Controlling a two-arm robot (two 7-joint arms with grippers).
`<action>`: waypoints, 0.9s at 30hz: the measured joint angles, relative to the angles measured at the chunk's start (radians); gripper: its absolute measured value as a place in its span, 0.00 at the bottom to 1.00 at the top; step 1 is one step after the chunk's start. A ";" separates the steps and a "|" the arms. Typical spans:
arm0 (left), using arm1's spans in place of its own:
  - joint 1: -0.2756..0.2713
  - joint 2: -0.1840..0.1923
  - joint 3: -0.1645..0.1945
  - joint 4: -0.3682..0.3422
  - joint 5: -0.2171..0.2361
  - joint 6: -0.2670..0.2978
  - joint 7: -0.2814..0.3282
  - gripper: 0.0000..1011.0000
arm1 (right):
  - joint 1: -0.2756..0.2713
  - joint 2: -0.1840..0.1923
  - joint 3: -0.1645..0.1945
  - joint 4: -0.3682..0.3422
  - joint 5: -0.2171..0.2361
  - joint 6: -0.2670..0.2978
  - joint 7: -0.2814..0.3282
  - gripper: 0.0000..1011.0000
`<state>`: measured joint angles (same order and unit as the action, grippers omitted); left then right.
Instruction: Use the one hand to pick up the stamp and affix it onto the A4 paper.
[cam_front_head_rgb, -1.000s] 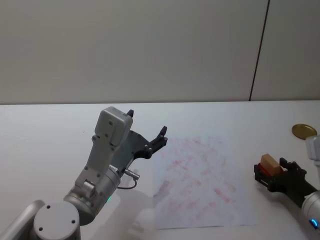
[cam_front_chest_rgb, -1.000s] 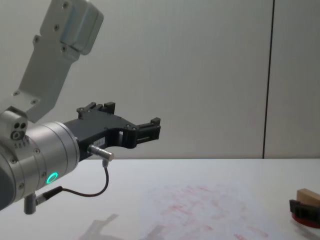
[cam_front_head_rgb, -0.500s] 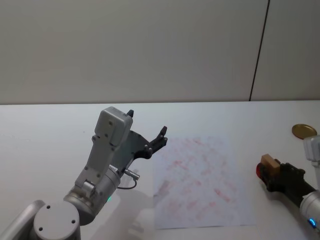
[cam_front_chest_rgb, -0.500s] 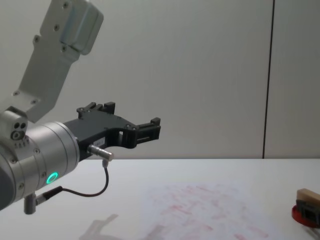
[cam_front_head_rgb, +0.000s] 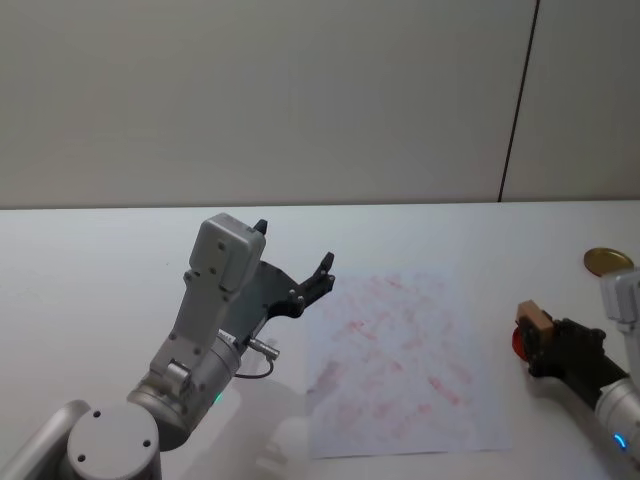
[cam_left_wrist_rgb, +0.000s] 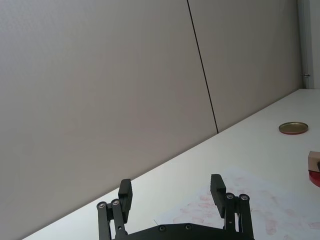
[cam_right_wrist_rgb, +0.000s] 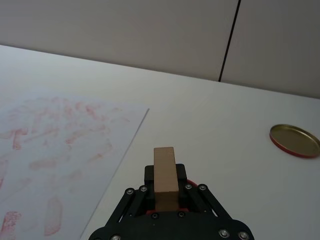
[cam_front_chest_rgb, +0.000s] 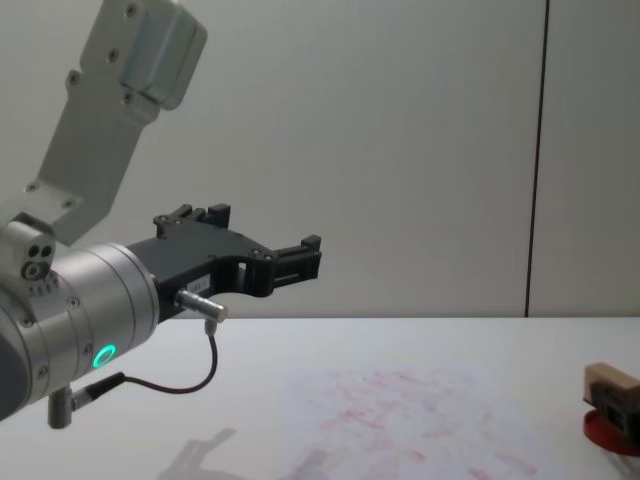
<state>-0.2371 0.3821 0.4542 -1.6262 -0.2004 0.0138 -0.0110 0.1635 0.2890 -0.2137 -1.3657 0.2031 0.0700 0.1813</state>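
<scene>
Left gripper (cam_front_head_rgb: 295, 246) raised at 9 o'clock of the A4 paper (cam_front_head_rgb: 400, 350), fingers spread, idle. Sheet lies flat, covered in red prints. At its 3 o'clock, right gripper (cam_right_wrist_rgb: 165, 186) pinches the wooden stamp (cam_right_wrist_rgb: 164, 165) over a red ink pad (cam_front_chest_rgb: 603, 432). Risk: grip sits low on the block, so pressing could tilt it or let it slip; thin sheet may drag.

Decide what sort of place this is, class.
Likely a robot test lab: a white table, plain wall panels, and an A4 paper covered in red prints, beside the right tool gripping the stamp.
</scene>
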 joint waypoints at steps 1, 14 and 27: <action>0.000 0.000 0.000 0.000 0.000 0.000 0.000 0.98 | 0.000 -0.001 -0.001 -0.002 -0.003 -0.005 0.002 0.22; 0.000 0.000 0.000 0.000 0.000 0.000 0.000 0.98 | 0.001 -0.029 -0.034 -0.040 -0.015 -0.027 0.054 0.22; 0.000 0.000 0.000 0.000 0.000 0.000 0.000 0.98 | 0.008 -0.072 -0.078 -0.040 0.002 0.014 0.095 0.22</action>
<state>-0.2371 0.3821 0.4542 -1.6262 -0.2004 0.0139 -0.0109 0.1720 0.2169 -0.2920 -1.4061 0.2051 0.0836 0.2766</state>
